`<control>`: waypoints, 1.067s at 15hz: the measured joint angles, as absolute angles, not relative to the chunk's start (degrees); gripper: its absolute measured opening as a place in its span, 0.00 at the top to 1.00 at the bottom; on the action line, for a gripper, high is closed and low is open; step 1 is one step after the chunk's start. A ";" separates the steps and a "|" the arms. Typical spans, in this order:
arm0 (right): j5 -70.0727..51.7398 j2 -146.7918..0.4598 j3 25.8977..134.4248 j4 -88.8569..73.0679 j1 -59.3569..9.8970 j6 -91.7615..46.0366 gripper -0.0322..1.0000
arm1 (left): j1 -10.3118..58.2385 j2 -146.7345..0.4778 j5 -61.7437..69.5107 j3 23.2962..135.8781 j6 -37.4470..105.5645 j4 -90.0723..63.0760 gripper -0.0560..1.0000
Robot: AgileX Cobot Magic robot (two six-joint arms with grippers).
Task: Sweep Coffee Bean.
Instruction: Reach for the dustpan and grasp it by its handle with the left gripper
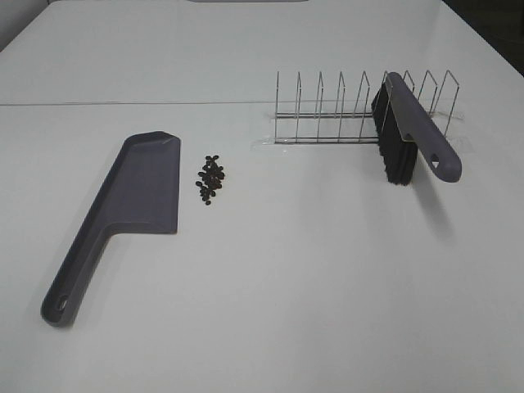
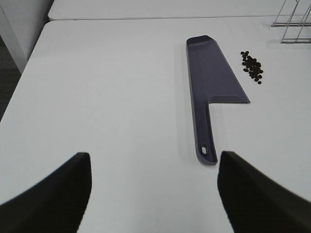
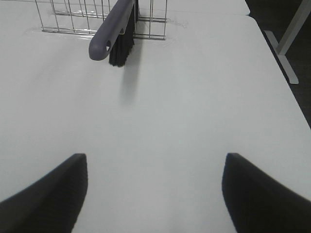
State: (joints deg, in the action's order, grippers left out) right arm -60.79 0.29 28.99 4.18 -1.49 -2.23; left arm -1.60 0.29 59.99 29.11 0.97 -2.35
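We see coffee bean (image 1: 212, 180) cluster just beside dustpan (image 1: 139, 192) on bench (image 1: 327, 286); brush (image 1: 417, 123) prob. propped in rack (image 1: 327, 139). Left tool (image 2: 153, 191) & right tool (image 3: 155, 191) both released, empty.

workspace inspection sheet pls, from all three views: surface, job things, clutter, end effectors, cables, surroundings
surface: white table, with a seam line across its far part
job's things: coffee beans in a loose cluster beside the dustpan, not touching it; the dustpan lies flat; the brush is propped in the wire rack, bristles down
clutter: nothing seen
end effectors: left end effector open, holding nothing, short of the dustpan handle; right end effector open, holding nothing, short of the brush
cables: nothing seen
surroundings: dark floor and a pale frame leg beyond the table edge
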 joint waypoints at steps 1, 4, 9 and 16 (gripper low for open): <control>-60.79 0.29 28.99 4.18 -1.49 -2.23 0.25 | -1.60 0.29 59.99 29.11 0.97 -2.35 0.29; -60.79 0.29 28.99 4.18 -1.49 -2.23 0.25 | -1.60 0.29 59.99 29.11 0.97 -2.35 0.29; -60.79 0.29 28.99 4.18 -1.49 -2.23 0.25 | -1.60 0.29 59.99 29.11 0.97 -2.35 0.29; -60.79 0.29 28.99 4.18 -1.49 -2.23 0.25 | -1.60 0.29 59.99 29.11 0.97 -2.35 0.29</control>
